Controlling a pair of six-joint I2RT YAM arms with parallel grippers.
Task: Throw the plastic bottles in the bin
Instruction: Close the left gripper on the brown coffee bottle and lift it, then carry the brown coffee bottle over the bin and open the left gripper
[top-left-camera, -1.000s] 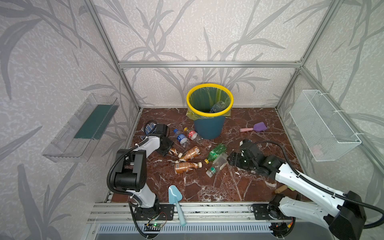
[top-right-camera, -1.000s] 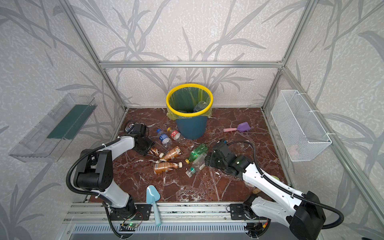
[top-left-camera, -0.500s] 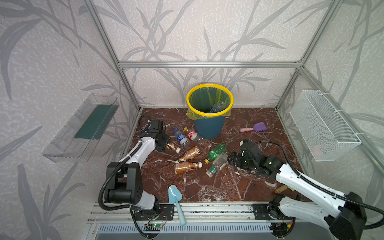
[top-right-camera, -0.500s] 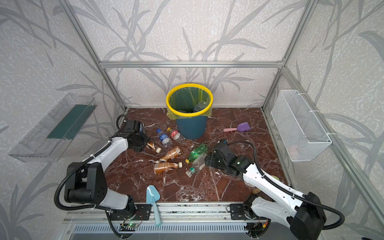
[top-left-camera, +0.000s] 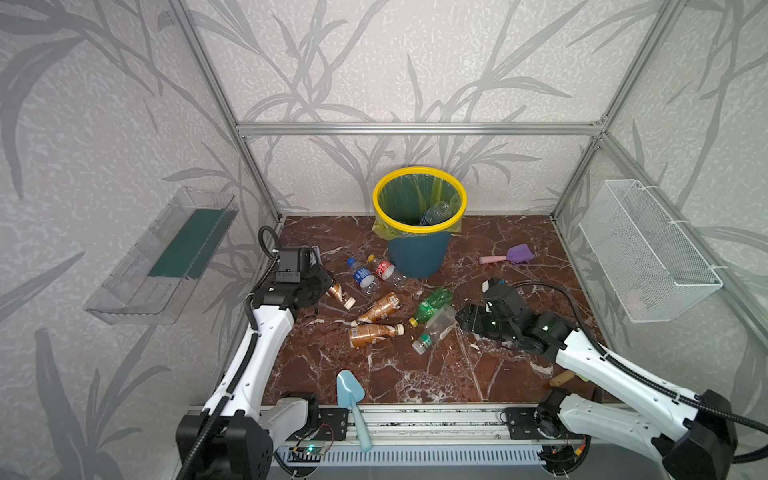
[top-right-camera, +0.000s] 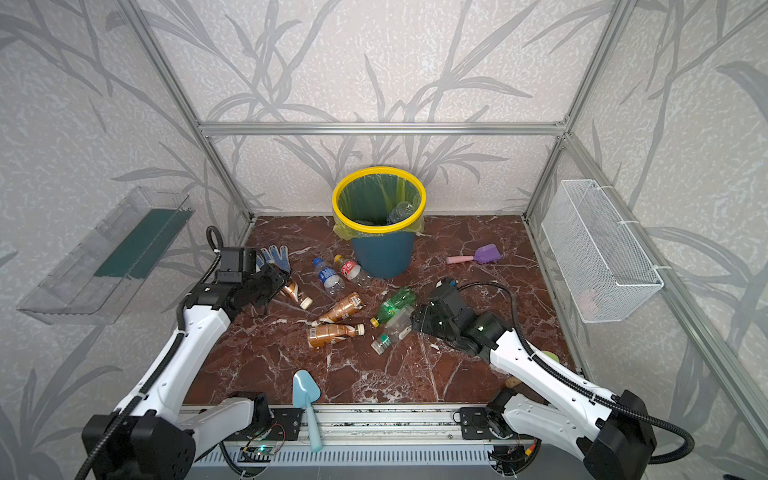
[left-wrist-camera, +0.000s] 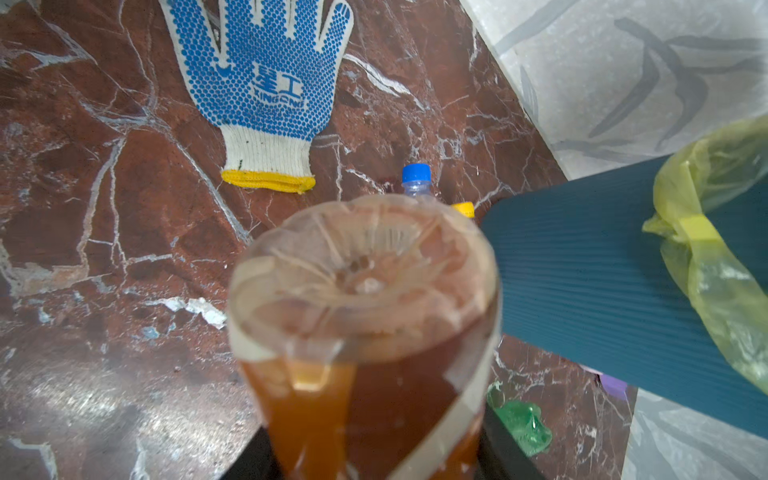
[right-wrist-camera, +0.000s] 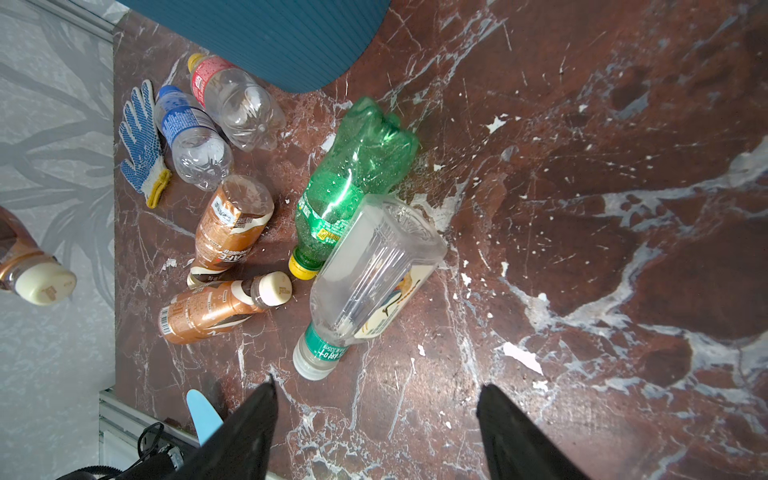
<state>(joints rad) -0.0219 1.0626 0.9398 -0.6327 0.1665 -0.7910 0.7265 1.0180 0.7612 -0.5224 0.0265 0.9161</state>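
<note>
Crowding the tabletop's (top-left-camera: 498, 374) middle, bottles (top-left-camera: 376, 309) leave its right side open; bin (top-left-camera: 417, 257) holds one clear bottle (top-left-camera: 436, 212); left jaws clamp a brown bottle (top-left-camera: 337, 291); right jaws apart.

At back centre, bin (top-left-camera: 419, 253), one bottle (top-left-camera: 436, 212) inside. Just left of its foot, two water bottles (top-left-camera: 362, 276); farther left, coffee bottle (top-left-camera: 338, 293), then glove (top-right-camera: 272, 255). Before bin, mid-floor, four more bottles (top-left-camera: 376, 309) huddled. Right of bin, scoop (top-left-camera: 511, 257); at front edge, trowel (top-left-camera: 351, 399).

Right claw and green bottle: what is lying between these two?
A clear ribbed bottle lies on its side between the open right claw and the green bottle; the right wrist view shows this.
</note>
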